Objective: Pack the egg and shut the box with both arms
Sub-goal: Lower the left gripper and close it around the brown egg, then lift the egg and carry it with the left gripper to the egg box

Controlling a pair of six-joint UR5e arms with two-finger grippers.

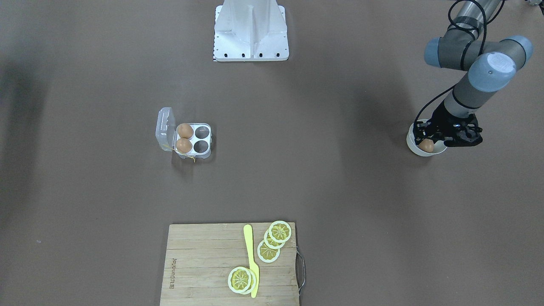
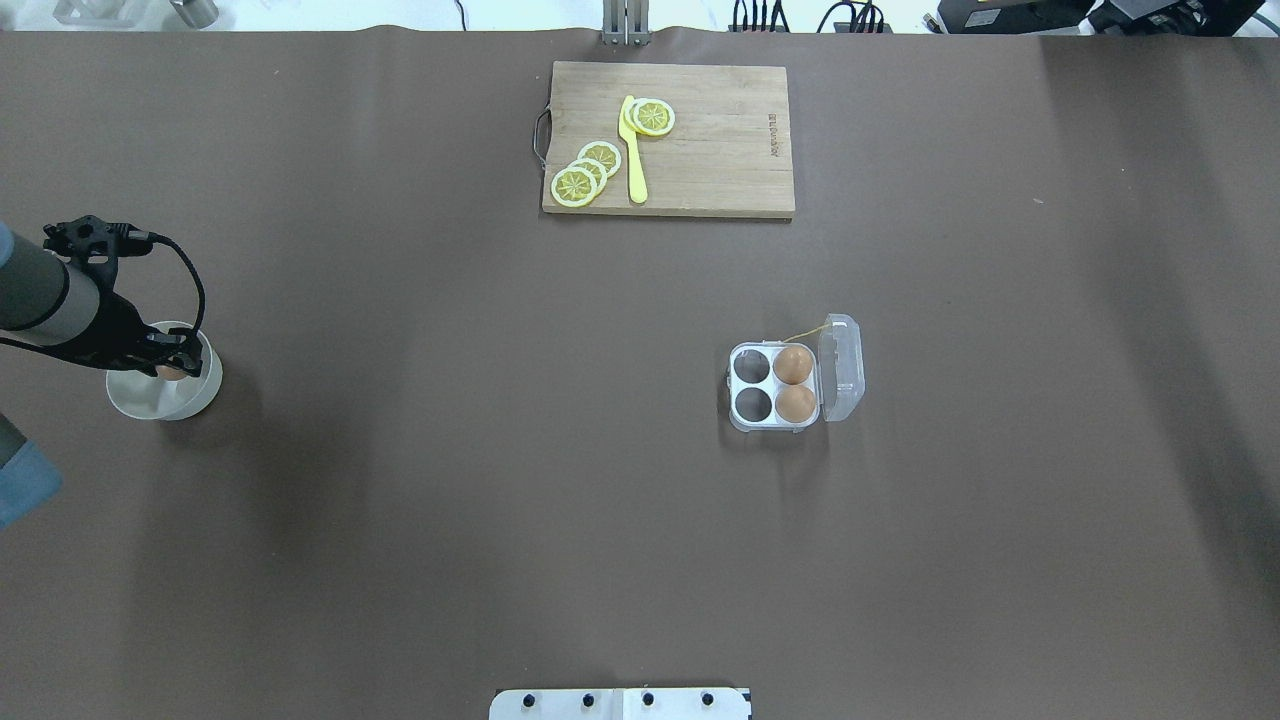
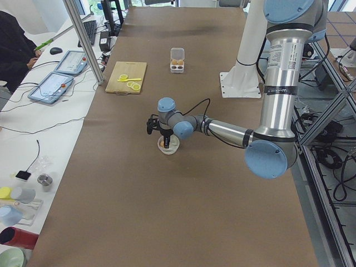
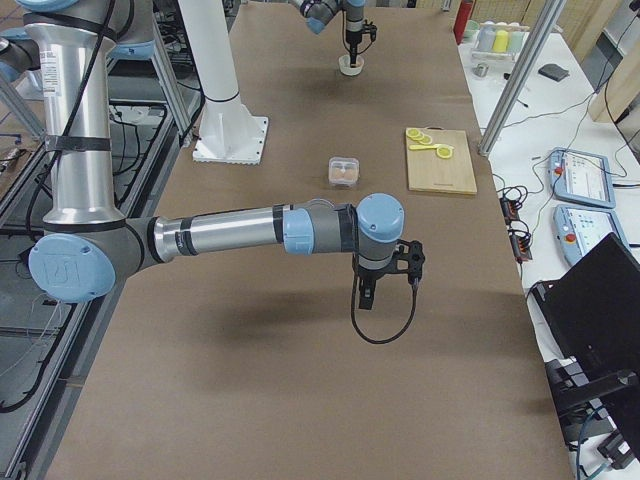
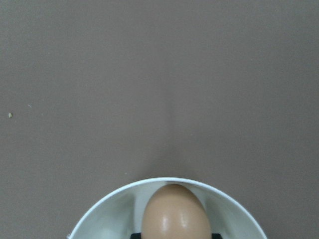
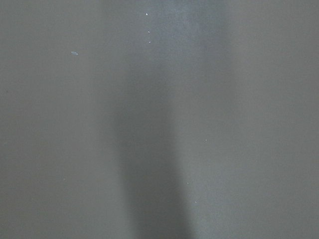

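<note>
My left arm [image 1: 471, 85] angled down with the left gripper [image 1: 431, 137] inside the bowl [image 1: 411, 144], gripping the egg, while the right arm [image 4: 230, 232] stretched level well apart from it, right gripper [image 4: 365, 295] pointing down.

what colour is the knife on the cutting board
Yellow knife; clearest in the front-facing view.

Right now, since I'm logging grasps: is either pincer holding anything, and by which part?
The left pincer grips the egg in the white bowl. The right pincer shows nothing held.
</note>
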